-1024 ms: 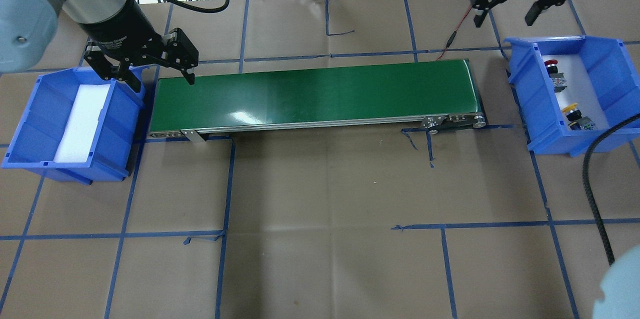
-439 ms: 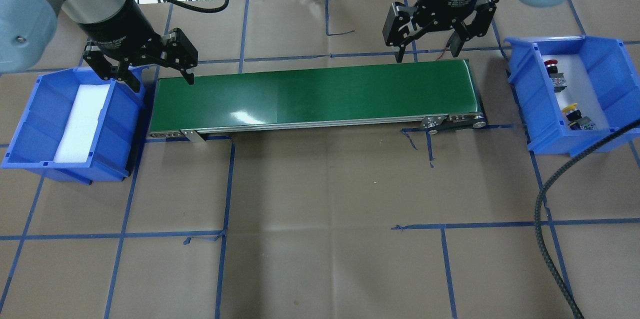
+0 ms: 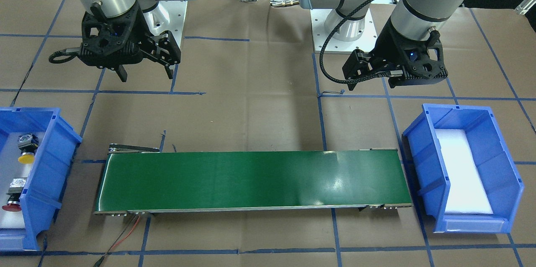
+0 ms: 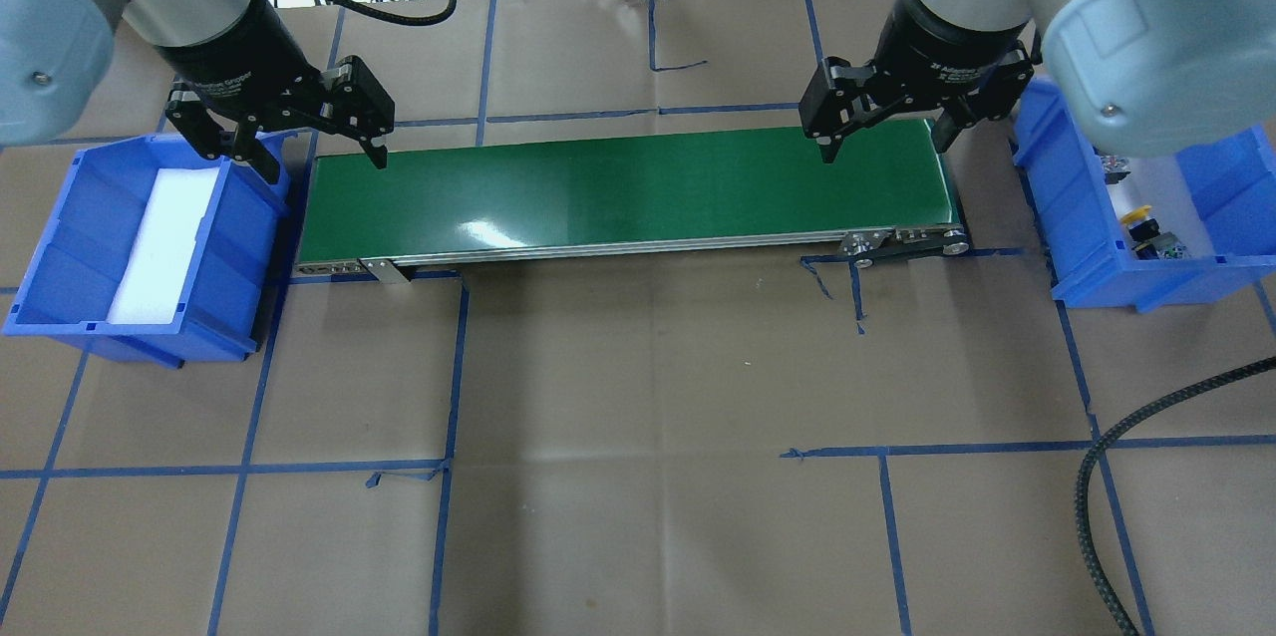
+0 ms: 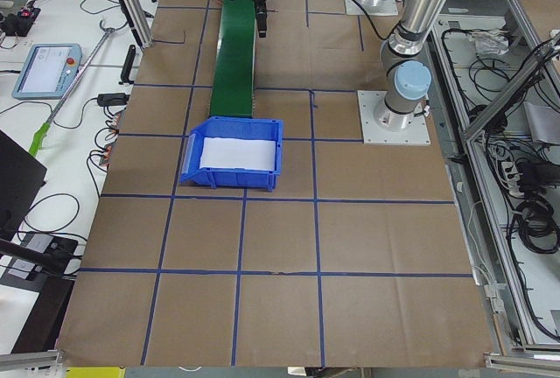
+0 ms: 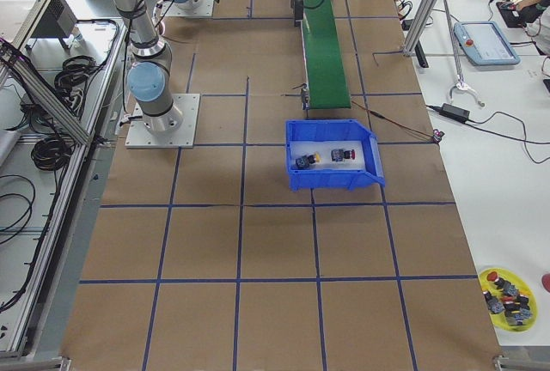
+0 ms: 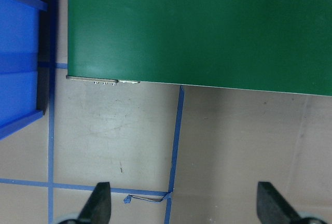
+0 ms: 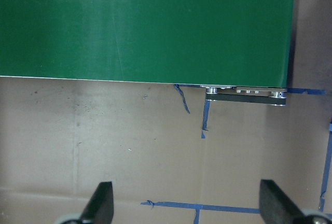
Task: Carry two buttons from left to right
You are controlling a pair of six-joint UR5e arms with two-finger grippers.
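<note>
**While both grippers hang open and empty, the buttons lie in the 3 o'clock bin**

Seen from overhead, the brown paper-covered table [image 4: 638, 417] is marked off in blue tape squares. The green conveyor belt [image 4: 628, 187] lies toward 12 o'clock of its centre and runs from 9 to 3 o'clock.

A blue bin [image 4: 239, 227] sits just off the belt's 9 o'clock end and holds only a white foam pad [image 4: 164, 237]. A second blue bin [image 4: 1072, 207] sits just off the 3 o'clock end, partly covered in this view by the right arm's elbow.

The left gripper [image 4: 326, 166] hangs above the belt's 9 o'clock end. Its fingers are spread wide and nothing is between them. The right gripper [image 4: 883, 150] hangs above the 3 o'clock end, equally wide and also empty. Each wrist camera shows two fingertips far apart over bare paper beside the belt.

Both buttons rest on the white floor of the second bin, each lying on its side. In the front-facing view the yellow button [image 3: 26, 149] lies at 12 o'clock of the red button [image 3: 14, 196]. The two are apart, and each cap points roughly to 6 o'clock.
</note>
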